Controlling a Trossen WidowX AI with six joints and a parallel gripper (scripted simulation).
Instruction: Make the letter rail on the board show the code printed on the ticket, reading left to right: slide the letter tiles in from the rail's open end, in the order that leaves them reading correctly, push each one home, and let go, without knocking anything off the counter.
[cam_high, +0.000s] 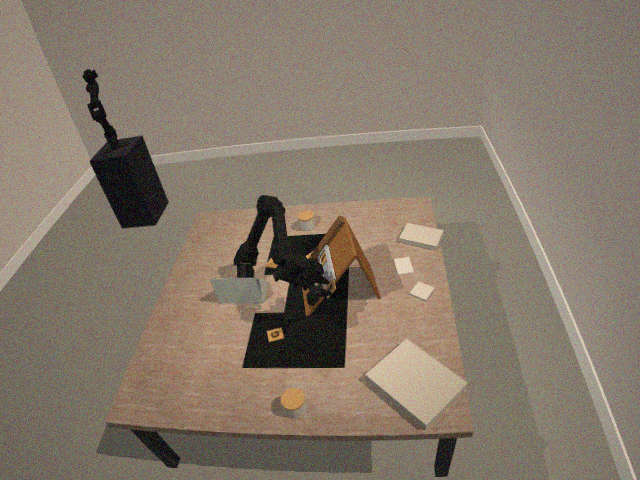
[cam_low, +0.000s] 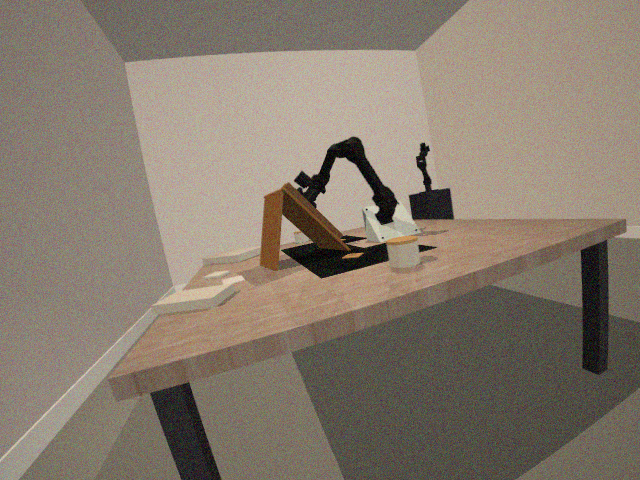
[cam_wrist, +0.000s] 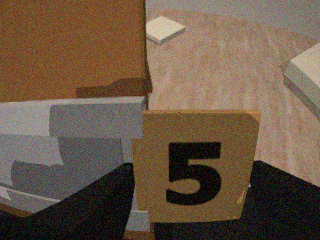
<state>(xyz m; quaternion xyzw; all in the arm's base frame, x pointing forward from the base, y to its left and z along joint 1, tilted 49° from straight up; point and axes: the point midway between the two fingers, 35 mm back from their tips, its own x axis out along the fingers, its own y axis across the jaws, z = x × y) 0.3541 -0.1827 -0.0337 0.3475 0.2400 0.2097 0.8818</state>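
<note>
My gripper is shut on a tile marked 5, which faces the wrist camera upright. The tile is at the right end of the grey rail, its left edge overlapping the rail's end in the wrist view; whether it sits in the channel I cannot tell. The rail is on the sloping wooden board. Farther along the rail, small orange tile faces show, unreadable. A tile marked G lies on the black mat. Another orange tile is partly hidden by the arm. No ticket code is readable.
Orange-lidded jars stand near two table edges. A large pale slab, a smaller slab and two pale squares lie behind the board. A second arm stands on a dark pedestal off the table.
</note>
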